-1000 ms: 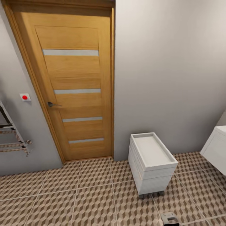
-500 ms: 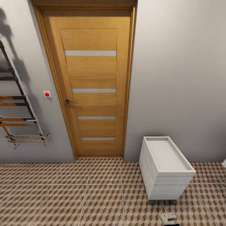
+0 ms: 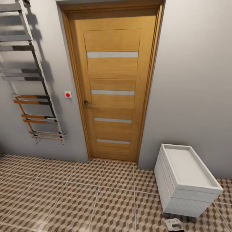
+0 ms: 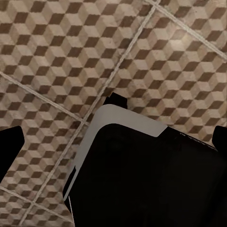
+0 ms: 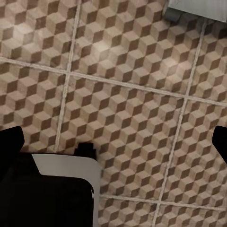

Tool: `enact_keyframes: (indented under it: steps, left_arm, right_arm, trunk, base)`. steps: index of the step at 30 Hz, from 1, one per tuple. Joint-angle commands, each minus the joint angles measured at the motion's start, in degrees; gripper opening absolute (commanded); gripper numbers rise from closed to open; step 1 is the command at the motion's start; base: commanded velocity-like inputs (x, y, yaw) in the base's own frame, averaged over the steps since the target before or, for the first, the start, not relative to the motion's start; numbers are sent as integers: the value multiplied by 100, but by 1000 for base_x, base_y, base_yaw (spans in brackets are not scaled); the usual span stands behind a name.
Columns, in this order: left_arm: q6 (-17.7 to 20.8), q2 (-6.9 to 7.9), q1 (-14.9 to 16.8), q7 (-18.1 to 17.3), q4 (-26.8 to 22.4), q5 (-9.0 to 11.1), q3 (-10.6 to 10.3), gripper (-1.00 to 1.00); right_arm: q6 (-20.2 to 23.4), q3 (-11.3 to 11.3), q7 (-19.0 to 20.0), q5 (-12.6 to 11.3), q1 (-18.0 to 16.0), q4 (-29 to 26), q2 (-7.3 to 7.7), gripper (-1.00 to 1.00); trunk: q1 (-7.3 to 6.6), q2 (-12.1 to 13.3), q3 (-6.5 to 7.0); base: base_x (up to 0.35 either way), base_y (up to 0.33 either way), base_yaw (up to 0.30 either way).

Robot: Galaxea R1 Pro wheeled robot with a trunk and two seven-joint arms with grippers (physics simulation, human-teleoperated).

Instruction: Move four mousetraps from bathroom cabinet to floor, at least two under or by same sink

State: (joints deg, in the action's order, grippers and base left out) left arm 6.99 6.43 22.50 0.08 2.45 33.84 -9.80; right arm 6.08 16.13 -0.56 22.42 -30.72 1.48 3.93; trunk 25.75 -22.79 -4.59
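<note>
Swung leftward since the earlier pictures, camera and all: door and white unit now further right in the head view, more of the towel rail in sight, nothing in the room itself shifted.

From the left: a chrome ladder towel rail [image 3: 30, 83] fixed to the grey wall, its lower bars tinted orange-brown. Next, a small white switch with a red button [image 3: 68, 94], just beside the door frame. Then the orange-brown wooden door [image 3: 112, 87], shut, four pale horizontal strips across it, dark lever handle on its left edge. Further right, a small white drawer unit [image 3: 185, 180] with a tray-like top, standing on the bathroom floor [image 3: 80, 199] close against the wall, long axis running away from the wall toward the camera. Just in front of that unit, at the bottom edge, a small grey and dark piece of the robot [image 3: 174, 224].

Bathroom floor in cube-patterned tiles with pale grout lines, spread across all three views, bare between the door and the robot.

Both wrist views: dark robot body with a pale edge over the tiles, dark finger tips at the picture sides. State of the jaws on either arm: cannot tell.
</note>
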Motion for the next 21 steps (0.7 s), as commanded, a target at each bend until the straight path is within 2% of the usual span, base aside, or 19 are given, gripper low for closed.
enact_keyframes:
  steps: [1,21]
  left_arm:
    - [14,-1,9,1,9,52,-48,100]
    - [-2,-1,9,1,0,52,-48,100]
  right_arm:
    - [7,48,-6,60,-7,10,3,100]
    - [-1,48,-14,61,-4,10,3,100]
  trunk:
    - [3,-13,-12]
    - [3,-13,19]
  base:
    - [0,0,290]
    - [0,0,286]
